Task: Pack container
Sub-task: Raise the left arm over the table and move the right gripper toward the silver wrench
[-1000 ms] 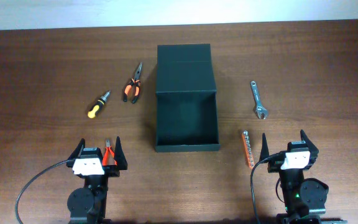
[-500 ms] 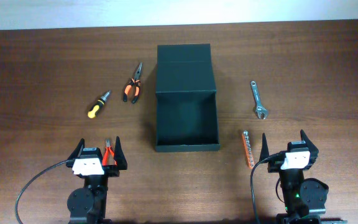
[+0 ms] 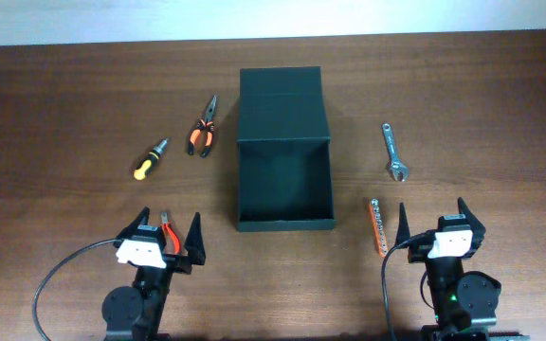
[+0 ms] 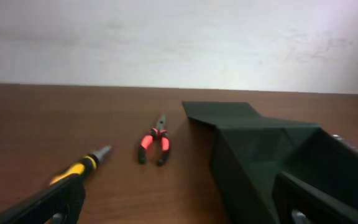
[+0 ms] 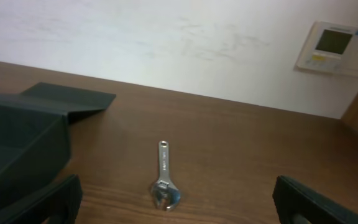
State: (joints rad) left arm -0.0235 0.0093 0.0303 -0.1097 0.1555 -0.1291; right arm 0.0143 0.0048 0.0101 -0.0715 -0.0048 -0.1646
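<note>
The container (image 3: 284, 224), a dark green box, lies open in the middle of the table, and its flap lid (image 3: 281, 99) is folded back on the far side. My left gripper (image 3: 169, 227) stands open near the front edge, left of the box, over a red-handled tool (image 3: 166, 234). In the left wrist view the gripper (image 4: 179, 210) is empty, with the container (image 4: 260, 155) at its right finger. My right gripper (image 3: 432, 213) is open and empty to the right of the box. In its own view the gripper (image 5: 179, 210) faces a silver wrench (image 5: 165, 177).
Orange-handled pliers (image 3: 203, 133) and a yellow-and-black screwdriver (image 3: 148, 159) lie left of the box. On the right lie the wrench (image 3: 395, 153) and an orange bit strip (image 3: 377, 225). The left wrist view also shows the pliers (image 4: 154, 144) and the screwdriver (image 4: 82, 167).
My left gripper has shifted a little to the right, toward the box, and stayed open. The right arm and all the tools have not moved.
</note>
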